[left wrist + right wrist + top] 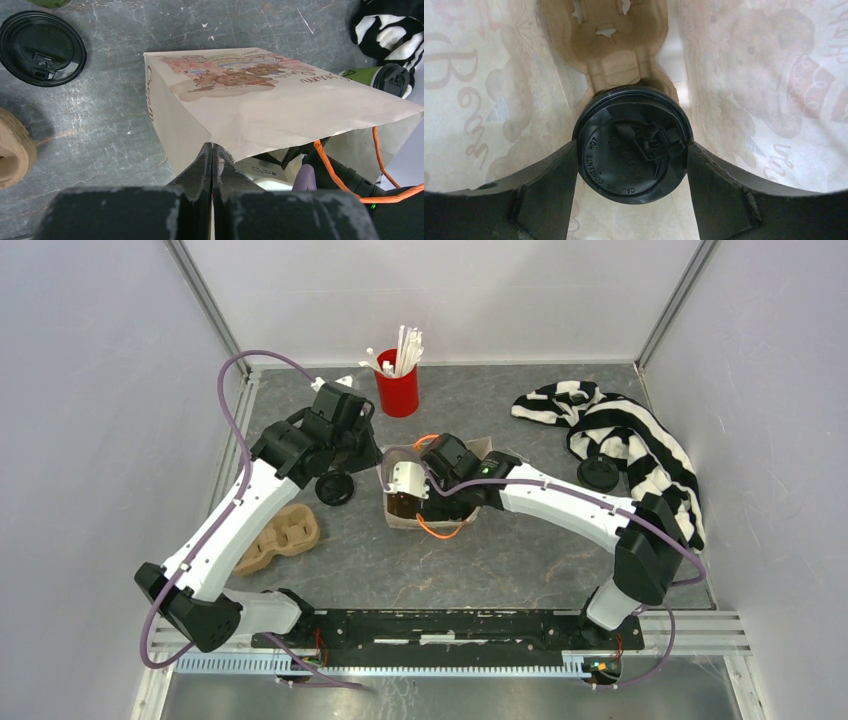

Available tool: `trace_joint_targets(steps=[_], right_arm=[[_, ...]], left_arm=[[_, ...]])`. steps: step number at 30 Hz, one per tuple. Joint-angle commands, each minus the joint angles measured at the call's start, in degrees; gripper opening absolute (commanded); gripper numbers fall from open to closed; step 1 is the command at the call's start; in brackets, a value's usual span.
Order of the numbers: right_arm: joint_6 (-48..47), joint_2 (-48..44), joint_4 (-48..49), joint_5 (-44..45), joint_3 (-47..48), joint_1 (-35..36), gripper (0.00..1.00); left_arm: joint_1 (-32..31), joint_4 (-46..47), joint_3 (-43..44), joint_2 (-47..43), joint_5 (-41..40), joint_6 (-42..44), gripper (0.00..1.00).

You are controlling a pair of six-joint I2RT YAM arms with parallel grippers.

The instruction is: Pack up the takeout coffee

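— Where is the coffee?
— One lidded cup (pixel 633 142) is inside the paper bag (pixel 280 105), which is at the middle of the bench (pixel 520 560). It sits at the near end of a cardboard carrier (pixel 624 45) down in the bag. I cannot tell whether it is seated in a pocket.
— And the right fingers (pixel 544 190)?
— One on each side of the black lid, touching its rim, clasping the cup between them.
— The left fingers (pixel 197 170)?
— Pressed together on the bag's rim, pinching the paper at the mouth.
— The other cup?
— A second lidded cup (pixel 385 77), green below its black lid, is out on the bench toward the right edge. It is just beside the striped cloth (pixel 620 435) that spreads to the far right corner.
— What else?
— A black lid (pixel 335 488) lies left of the bag, and I cannot tell if a cup is under it. A spare carrier (pixel 280 540) rests toward the left edge. A red cup of white sticks (pixel 397 390) stands by the far edge.
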Motion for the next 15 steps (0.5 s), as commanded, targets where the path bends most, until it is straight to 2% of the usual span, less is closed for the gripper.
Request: trace_joint_targets(steps=[1, 5, 15], right_arm=[[-2.2, 7.1, -2.0, -0.2, -7.3, -2.0, 0.35], [-1.4, 8.0, -3.3, -1.7, -4.4, -2.1, 0.39], [4.1, 4.5, -7.5, -1.3, 9.4, -2.1, 0.77]], left_arm=[[0.0, 0.9, 3.0, 1.3, -1.8, 4.2, 0.02], [0.2, 0.9, 3.6, 2.2, -2.0, 5.4, 0.02], [0.8, 0.8, 3.9, 2.5, -1.8, 6.4, 0.02]])
